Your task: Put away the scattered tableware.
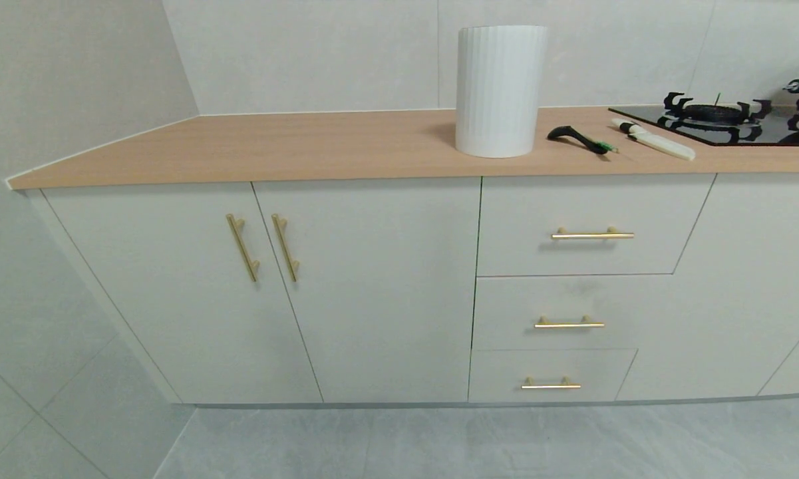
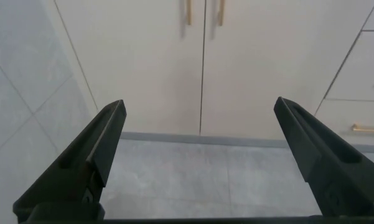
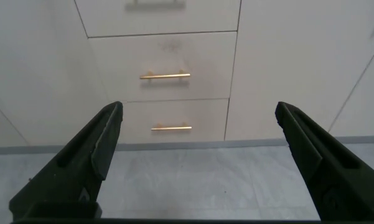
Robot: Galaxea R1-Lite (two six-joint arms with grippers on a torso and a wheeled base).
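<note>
Nearest, the left gripper (image 2: 199,104) is held with its black jaws spread wide and empty above the grey tiled floor (image 2: 193,171), facing the pale double cabinet doors (image 2: 205,62). The right gripper (image 3: 199,107) is likewise held wide open and empty, facing the lower drawers with brass bar handles (image 3: 166,76). Farther off, on the light wooden countertop (image 1: 293,143), a black-handled utensil with a green tip (image 1: 577,140) and a cream-bladed knife (image 1: 653,138) are laid near each other, between a tall white ribbed cylindrical holder (image 1: 499,90) and a black glass hob (image 1: 725,123).
</note>
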